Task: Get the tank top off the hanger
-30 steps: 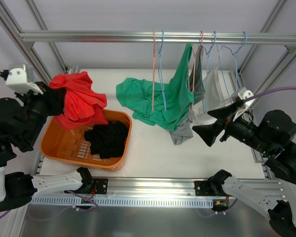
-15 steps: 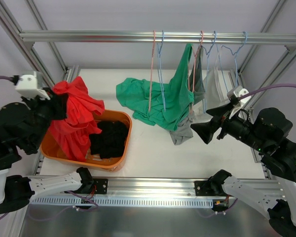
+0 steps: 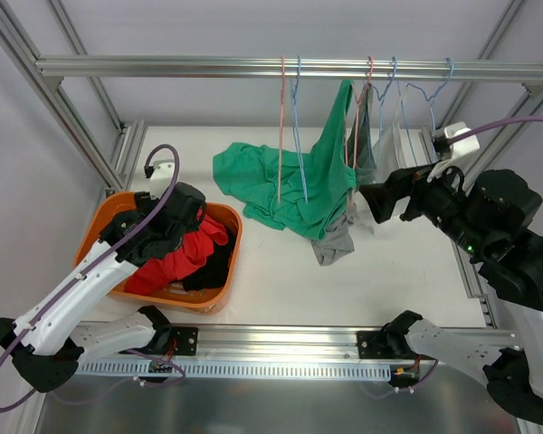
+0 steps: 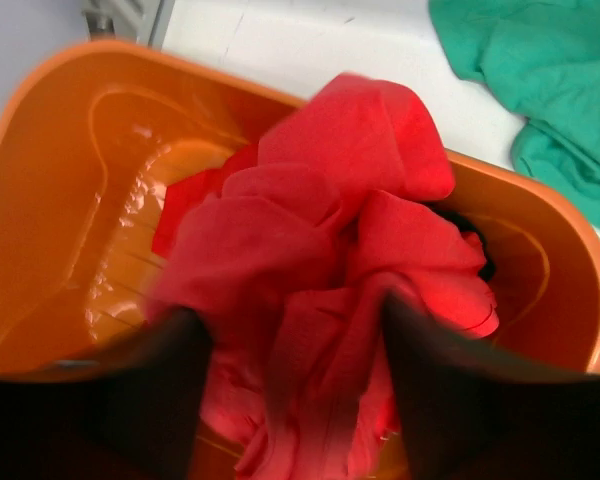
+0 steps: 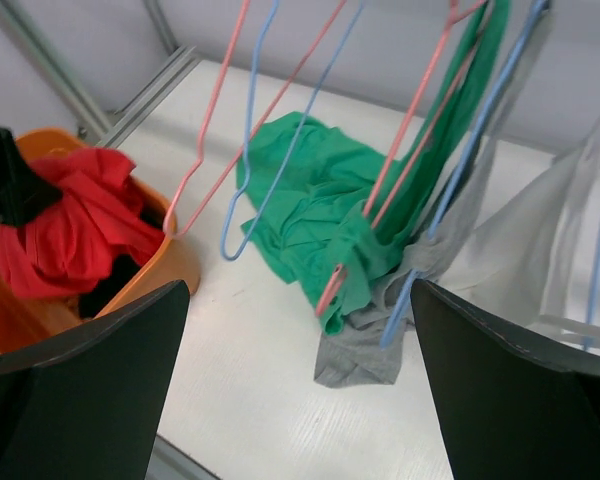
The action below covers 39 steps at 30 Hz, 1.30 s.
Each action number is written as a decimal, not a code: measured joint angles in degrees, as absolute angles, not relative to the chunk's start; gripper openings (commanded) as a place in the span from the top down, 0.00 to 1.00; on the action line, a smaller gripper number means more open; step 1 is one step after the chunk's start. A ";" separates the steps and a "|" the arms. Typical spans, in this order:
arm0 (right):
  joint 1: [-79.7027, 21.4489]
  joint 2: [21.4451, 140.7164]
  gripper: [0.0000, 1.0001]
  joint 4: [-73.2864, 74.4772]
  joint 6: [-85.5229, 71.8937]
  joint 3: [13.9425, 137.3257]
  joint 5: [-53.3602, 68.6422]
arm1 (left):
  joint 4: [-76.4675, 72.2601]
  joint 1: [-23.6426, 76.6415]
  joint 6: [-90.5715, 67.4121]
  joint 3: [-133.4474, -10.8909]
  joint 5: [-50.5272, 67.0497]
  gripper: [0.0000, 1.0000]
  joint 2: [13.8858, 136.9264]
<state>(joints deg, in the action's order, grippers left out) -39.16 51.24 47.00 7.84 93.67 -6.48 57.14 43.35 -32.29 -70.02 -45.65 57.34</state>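
Observation:
A green tank top hangs on a pink hanger from the rail, its lower part spread on the table. Beside it a grey one and a white one hang on blue hangers. My right gripper is open just right of the grey and green cloth, holding nothing; its own view shows that gripper facing them. My left gripper stands open over a red garment that lies crumpled in the orange basket; cloth shows between its blurred fingers.
An empty pink hanger and an empty blue hanger hang left of the green top. Black cloth lies in the basket beside the red garment. Frame posts stand at both sides.
My left arm swung down from the far left with the red garment into the basket, and its jaws parted. My right gripper moved toward the rail and the hanging clothes.

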 measured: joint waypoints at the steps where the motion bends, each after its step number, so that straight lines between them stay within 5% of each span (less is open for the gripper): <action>1: -39.03 52.12 0.01 47.18 7.99 94.89 -8.01 | 57.41 42.02 -33.17 -68.84 -44.99 0.05 57.23; 12: -20.67 66.46 0.02 52.14 8.71 101.19 -5.04 | 57.06 40.05 -28.93 -75.46 -28.93 0.01 51.33; 17: -20.36 71.07 0.25 53.89 9.63 104.57 -3.18 | 51.99 40.05 -23.38 -75.61 -16.69 0.01 43.99; 27: -21.58 74.13 0.36 53.60 9.45 109.80 0.40 | 47.00 40.05 -21.39 -64.47 -7.53 0.01 42.87; 32: -23.03 76.75 0.53 51.90 9.45 110.67 -0.25 | 45.41 40.05 -21.45 -63.07 -6.07 0.01 42.98; 39: -23.38 83.20 0.61 49.41 9.02 111.59 -3.79 | 43.62 40.05 -21.45 -63.07 -4.19 0.01 41.04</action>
